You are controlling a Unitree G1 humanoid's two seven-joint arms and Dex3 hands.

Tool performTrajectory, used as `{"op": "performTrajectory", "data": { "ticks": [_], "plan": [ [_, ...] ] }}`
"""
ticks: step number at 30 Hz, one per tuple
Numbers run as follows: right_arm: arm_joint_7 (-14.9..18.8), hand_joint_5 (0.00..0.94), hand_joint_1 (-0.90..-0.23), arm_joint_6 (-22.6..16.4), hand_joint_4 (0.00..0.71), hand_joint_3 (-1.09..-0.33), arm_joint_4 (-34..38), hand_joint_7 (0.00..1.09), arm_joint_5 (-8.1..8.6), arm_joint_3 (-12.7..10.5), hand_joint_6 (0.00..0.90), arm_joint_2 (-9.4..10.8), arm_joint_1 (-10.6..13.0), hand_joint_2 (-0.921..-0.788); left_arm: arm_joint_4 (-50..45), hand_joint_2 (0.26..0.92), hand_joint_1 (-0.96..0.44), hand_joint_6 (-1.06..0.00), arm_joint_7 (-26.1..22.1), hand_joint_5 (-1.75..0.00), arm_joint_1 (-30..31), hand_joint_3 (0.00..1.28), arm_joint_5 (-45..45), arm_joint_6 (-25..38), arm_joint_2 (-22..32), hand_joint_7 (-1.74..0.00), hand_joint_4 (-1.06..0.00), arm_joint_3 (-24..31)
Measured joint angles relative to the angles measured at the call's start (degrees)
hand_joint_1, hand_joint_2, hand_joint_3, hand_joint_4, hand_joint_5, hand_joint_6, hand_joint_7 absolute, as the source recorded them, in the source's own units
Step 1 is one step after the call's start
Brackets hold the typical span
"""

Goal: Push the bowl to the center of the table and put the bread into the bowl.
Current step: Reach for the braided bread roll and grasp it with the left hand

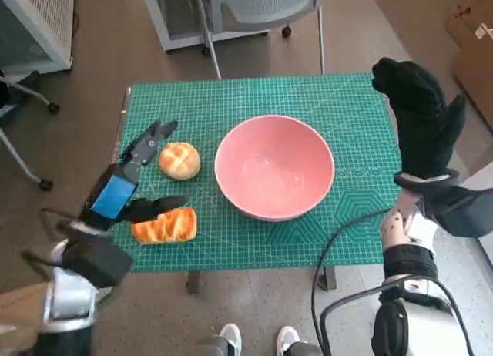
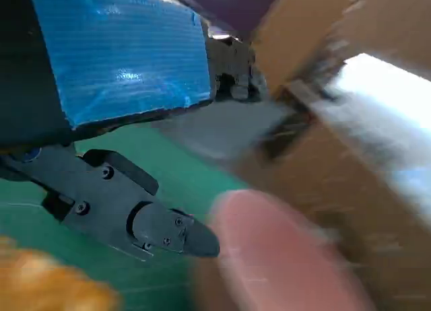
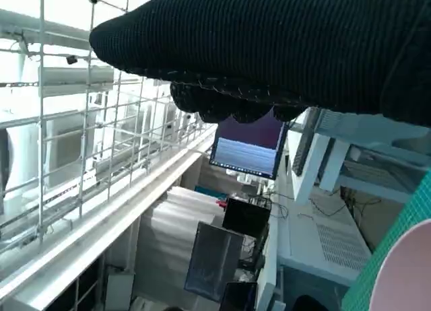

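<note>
Already the pink bowl (image 1: 274,166) sits about in the middle of the green mat (image 1: 354,102) that covers the table, so the pushing part of the task looks done, or close to it. The bread is not yet in the bowl, which shows nothing inside: a round bun (image 1: 179,160) lies on the mat just beside the bowl, and a longer golden loaf (image 1: 164,226) lies nearer the table's front edge. The left hand (image 1: 127,179) reaches in over that side with its fingers spread, one pointing past the bun and another lying above the loaf; it holds nothing. The right hand (image 1: 420,113) is raised beyond the table's right edge, well apart from the bowl, its gloved fingers together and empty. What remains, I judge, is grasping the bread and dropping it into the bowl.
</note>
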Motion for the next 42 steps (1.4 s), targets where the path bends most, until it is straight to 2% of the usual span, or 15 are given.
{"op": "performTrajectory", "data": {
  "ticks": [9, 13, 25, 42],
  "plan": [
    [-0.1, 0.007, -0.62, 0.5, 0.161, -0.671, 0.1, 0.01, -0.12, 0.2, 0.246, 0.2, 0.0, -0.921, -12.9, 0.684, -0.09, -0.4, -8.7, -0.01, 2.7, 0.0, 13.9, 22.3, 1.0, -0.01, -0.17, -5.3],
    [-0.1, 0.006, -0.619, 1.4, 0.163, -0.668, 0.4, 0.01, -0.1, 0.3, 0.245, 0.4, 0.3, -0.921, -16.8, 0.687, -0.09, -0.4, -11.9, -0.01, 3.2, 0.0, 17.2, 28.3, 1.4, -0.01, -0.18, -8.5],
    [0.2, 0.005, -0.621, 2.6, 0.166, -0.658, 0.6, 0.01, 0.04, 0.3, 0.244, 0.6, 0.4, -0.921, -17.2, 0.705, -0.11, -0.38, -16.0, 0.0, 1.7, 0.0, 20.3, 37.0, 3.0, 0.0, -0.18, -13.0],
    [1.4, 0.003, -0.613, 3.4, 0.169, -0.649, 1.4, 0.01, 0.94, 0.0, 0.247, 0.8, 0.4, -0.921, -9.1, 0.726, -0.13, -0.38, -16.3, 0.0, -2.1, 0.0, 23.5, 41.0, 4.5, 0.0, -0.18, -19.3]
  ]
}}
